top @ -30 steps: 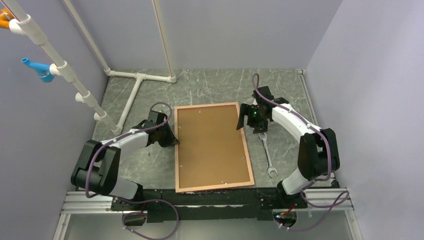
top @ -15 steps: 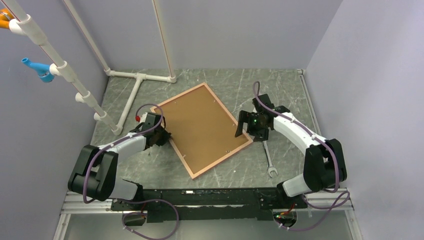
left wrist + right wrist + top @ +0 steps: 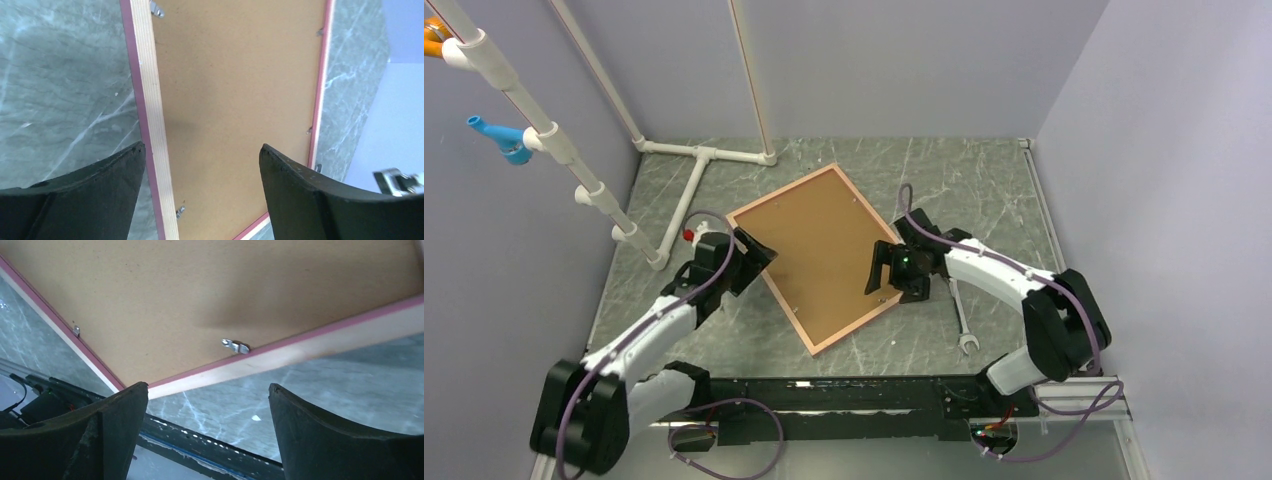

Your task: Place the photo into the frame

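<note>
The frame [image 3: 774, 290] lies face down and turned diagonally on the table, its brown backing board [image 3: 814, 250] upward. The photo is out of view. My left gripper [image 3: 756, 258] hangs open over the frame's left corner. In the left wrist view the light-wood edge [image 3: 150, 100] and backing board [image 3: 235, 100] run between the spread fingers of that gripper [image 3: 202, 147], which touch nothing. My right gripper [image 3: 882, 270] is open above the frame's right edge. In the right wrist view the gripper [image 3: 208, 386] has the frame's edge [image 3: 280, 357] and a metal clip [image 3: 236, 345] just ahead of it.
A steel wrench [image 3: 962, 315] lies on the table right of the frame, under the right arm. A white PVC pipe stand [image 3: 689, 190] sits at the back left, with a small red object [image 3: 688, 236] by the left wrist. Walls enclose three sides.
The frame swung from square-on to diagonal. My left gripper opened and drew back toward the frame's left corner. My right gripper slid left to the frame's right edge, staying open.
</note>
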{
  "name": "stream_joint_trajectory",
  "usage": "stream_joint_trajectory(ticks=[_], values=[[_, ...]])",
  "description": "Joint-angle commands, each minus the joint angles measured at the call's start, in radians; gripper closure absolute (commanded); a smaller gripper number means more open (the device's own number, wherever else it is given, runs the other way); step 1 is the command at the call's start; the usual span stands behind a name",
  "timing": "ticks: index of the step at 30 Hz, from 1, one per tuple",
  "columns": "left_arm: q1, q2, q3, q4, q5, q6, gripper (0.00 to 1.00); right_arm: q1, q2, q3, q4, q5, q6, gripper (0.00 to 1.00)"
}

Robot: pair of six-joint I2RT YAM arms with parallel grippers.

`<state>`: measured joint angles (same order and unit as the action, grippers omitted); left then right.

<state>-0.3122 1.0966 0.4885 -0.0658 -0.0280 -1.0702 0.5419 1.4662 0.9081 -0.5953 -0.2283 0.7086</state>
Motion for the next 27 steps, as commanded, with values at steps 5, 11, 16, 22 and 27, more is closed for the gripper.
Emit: stream_joint_trajectory(ticks=[5,11,16,22,27], values=[[-0.004,-0.304,0.071,-0.268,-0.152,0.141,0.15,0.095,0.127,0.019,0.092,0.019,0.124,0.11],[-0.004,-0.396,0.122,-0.345,-0.191,0.186,0.16,0.124,0.150,0.017,0.095,0.046,0.132,0.15],[-0.004,-0.389,0.152,-0.358,-0.175,0.219,0.16,0.135,0.202,0.031,0.087,0.099,0.121,0.25],[-0.004,-0.367,0.165,-0.363,-0.151,0.241,0.16,0.136,0.226,0.055,0.024,0.219,0.088,0.42],[-0.004,-0.345,0.177,-0.368,-0.140,0.261,0.17,0.134,0.215,0.059,-0.006,0.270,0.063,0.69]])
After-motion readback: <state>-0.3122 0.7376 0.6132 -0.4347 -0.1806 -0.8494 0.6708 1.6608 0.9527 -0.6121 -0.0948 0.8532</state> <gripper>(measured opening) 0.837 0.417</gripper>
